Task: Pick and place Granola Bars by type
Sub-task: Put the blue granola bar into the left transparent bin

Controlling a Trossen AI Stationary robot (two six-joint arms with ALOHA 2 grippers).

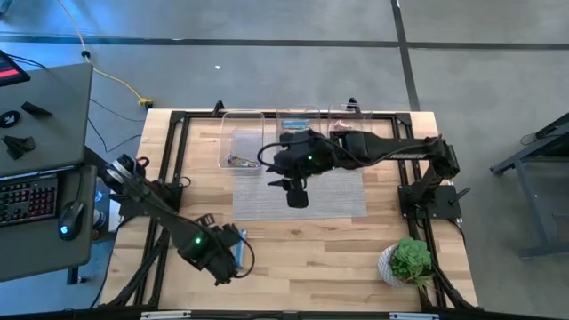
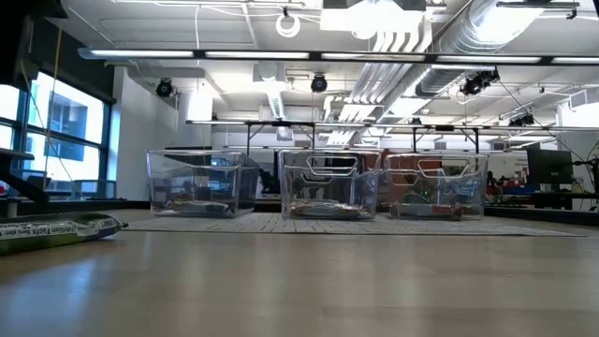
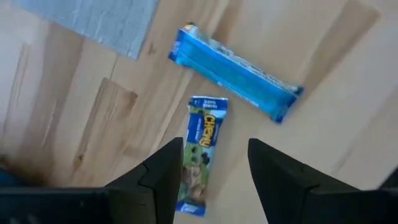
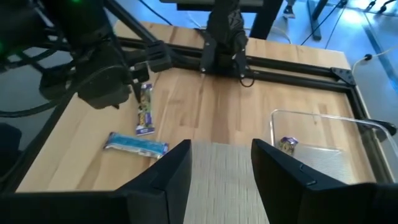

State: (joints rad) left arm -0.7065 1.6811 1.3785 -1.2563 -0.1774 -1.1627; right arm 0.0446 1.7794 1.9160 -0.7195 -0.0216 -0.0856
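A blue-and-green Chewy bar (image 3: 200, 149) and a longer blue bar (image 3: 236, 71) lie flat on the wooden table near its left front, just off the grey mat (image 3: 106, 18). My left gripper (image 3: 216, 146) is open and hangs above the Chewy bar, one finger on either side of its near end; it touches nothing that I can see. Both bars also show in the right wrist view, the Chewy bar (image 4: 145, 109) and the blue bar (image 4: 135, 144). My right gripper (image 4: 221, 146) is open and empty above the mat (image 1: 302, 200) at mid table.
Three clear bins (image 1: 242, 142) (image 1: 298, 124) (image 1: 351, 120) stand in a row at the far edge, with bars inside; one bar (image 4: 287, 144) shows in the left bin. A potted plant (image 1: 409, 262) stands at the front right. A wrapped bar (image 2: 56, 230) lies at the low view's left.
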